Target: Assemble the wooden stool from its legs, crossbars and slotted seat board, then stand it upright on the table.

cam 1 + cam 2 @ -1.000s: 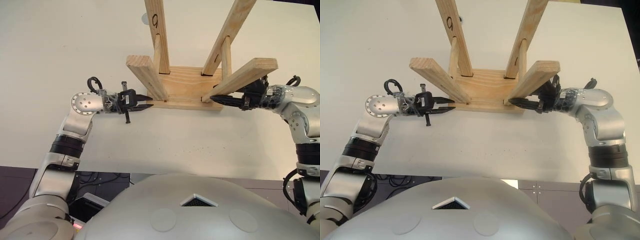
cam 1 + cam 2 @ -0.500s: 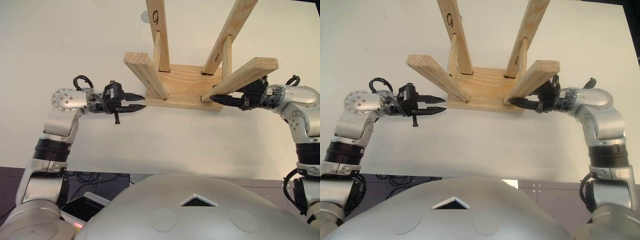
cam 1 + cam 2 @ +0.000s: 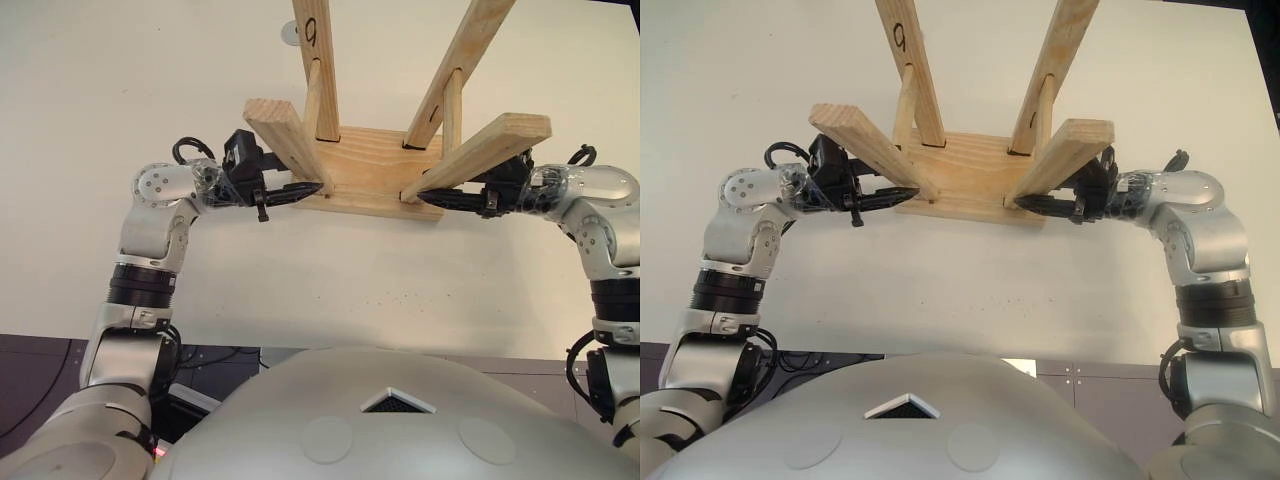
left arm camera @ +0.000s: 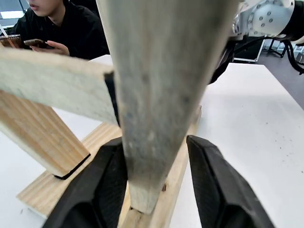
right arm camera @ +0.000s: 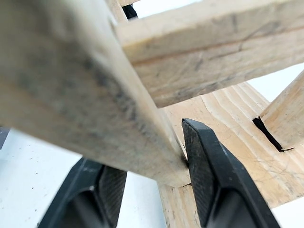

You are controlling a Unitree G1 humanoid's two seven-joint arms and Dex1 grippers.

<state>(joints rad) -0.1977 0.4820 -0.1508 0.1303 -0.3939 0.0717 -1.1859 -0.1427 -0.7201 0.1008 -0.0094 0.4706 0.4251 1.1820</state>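
A far leg (image 3: 316, 60) is hand-marked; the near left leg (image 3: 285, 140) is straddled by the spread left gripper (image 3: 314, 186), the near right leg (image 3: 480, 155) clamped by the right gripper (image 3: 415, 195).

Both arms wear smooth silver-grey shells, the left arm (image 3: 148, 235) and the right arm (image 3: 612, 255) alike, broken at the joints by ribbed black rings (image 3: 140, 285). A round cap (image 3: 156, 183) dotted with small screws closes the left wrist. A thin black cable loop (image 3: 188, 147) stands off each wrist. The left gripper (image 3: 308, 188) and right gripper (image 3: 420, 195) are matte black, each with two long tapered fingers (image 4: 209, 185) whose inner faces carry a fine grid texture.
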